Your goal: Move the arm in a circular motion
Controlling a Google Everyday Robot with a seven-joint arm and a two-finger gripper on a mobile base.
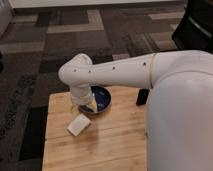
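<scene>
The glossy white arm [125, 72] fills the right side of the camera view and reaches left over the wooden table [100, 142]. Its rounded elbow joint [75, 70] bends down toward a dark blue bowl [102, 97]. The gripper [82, 106] is mostly hidden below the joint, at the bowl's left rim, with a tan tip showing. A yellow gripper finger shows over the bowl next to that tip.
A small white block [78, 125] lies on the table in front of the bowl. A black object [142, 96] stands at the table's back right, beside the arm. Patterned carpet [50, 45] surrounds the table. A dark chair [195, 25] is at the far right.
</scene>
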